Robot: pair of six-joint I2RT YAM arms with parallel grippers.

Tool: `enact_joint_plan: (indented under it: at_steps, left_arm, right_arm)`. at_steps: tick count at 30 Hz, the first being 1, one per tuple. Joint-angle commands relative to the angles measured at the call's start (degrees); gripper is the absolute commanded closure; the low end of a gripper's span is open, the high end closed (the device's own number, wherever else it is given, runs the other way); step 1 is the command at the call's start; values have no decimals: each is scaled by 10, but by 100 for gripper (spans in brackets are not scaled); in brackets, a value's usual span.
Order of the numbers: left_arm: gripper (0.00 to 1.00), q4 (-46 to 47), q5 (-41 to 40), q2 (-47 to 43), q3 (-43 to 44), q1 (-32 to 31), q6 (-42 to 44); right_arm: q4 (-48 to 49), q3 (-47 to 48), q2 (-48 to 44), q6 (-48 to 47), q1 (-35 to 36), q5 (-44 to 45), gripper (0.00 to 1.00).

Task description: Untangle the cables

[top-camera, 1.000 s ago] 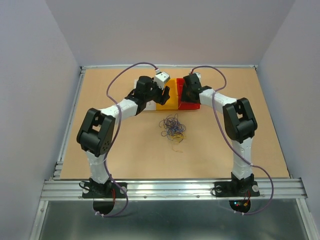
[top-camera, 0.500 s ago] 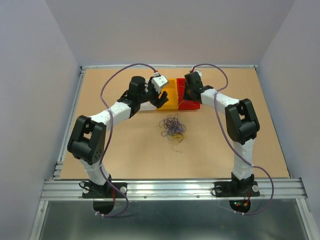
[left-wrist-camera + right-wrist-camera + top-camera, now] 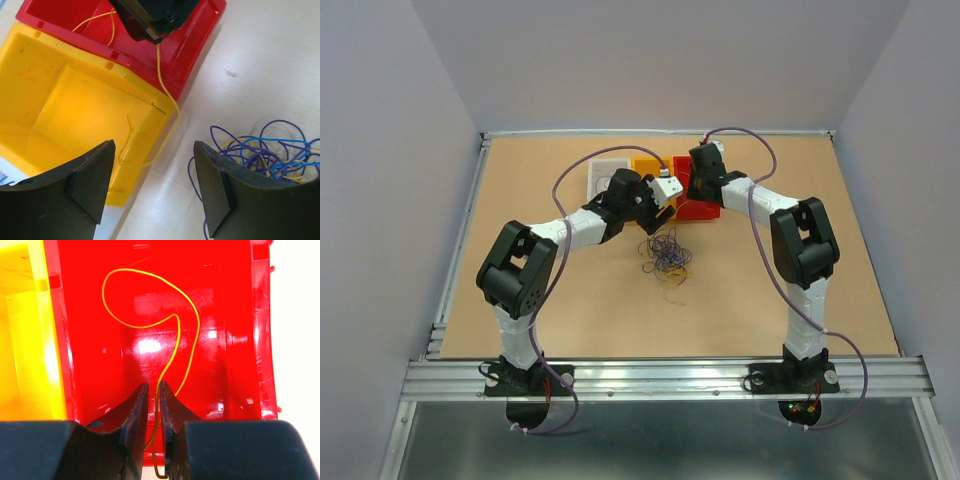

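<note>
The step in hand looks like dropping one freed yellow wire [image 3: 198, 330] into the red bin [image 3: 225, 340]. The right fingers [image 3: 135, 410] are pressed almost together, with that wire running up through the narrow slot between them. They hang low over the bin's near end, and a loop of the wire lies on the bin floor ahead of them.

In the left wrist view the rest of the wire drops from these fingers, crosses the red wall and curls over the corner of the yellow bin [image 3: 75, 100]. So the release probably should wait. The right arm would do well to carry the wire deeper along the red bin until the trailing end slides off the yellow rim and over the wall, and only then open.

The left fingers [image 3: 215, 185] are spread wide and hold nothing. They hover over the bench [image 3: 770, 300], with the yellow bin's corner under one finger and the tangle of cables [image 3: 260, 150] just beside the other. The tangle, blue, purple and yellow, lies on the bench near the bins.
</note>
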Motion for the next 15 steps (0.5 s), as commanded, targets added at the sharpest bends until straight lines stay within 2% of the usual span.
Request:
enact_joint_plan:
  at_steps: [1,7,11,15]
  left_arm:
    - [25,17,-47,-4,24,-2,19]
    - [26,30,-100,11,28,-11,22]
    - [34,28,-108,22,35,-15,26]
    - [57,19,-115,34,44,-17,27]
  right_arm:
    - [21,-4,-4,5,3,6,79]
    - [22,-5,-5,5,3,5,79]
    - [21,-6,-5,6,3,5,79]
    - [22,-6,-5,8,3,6,80]
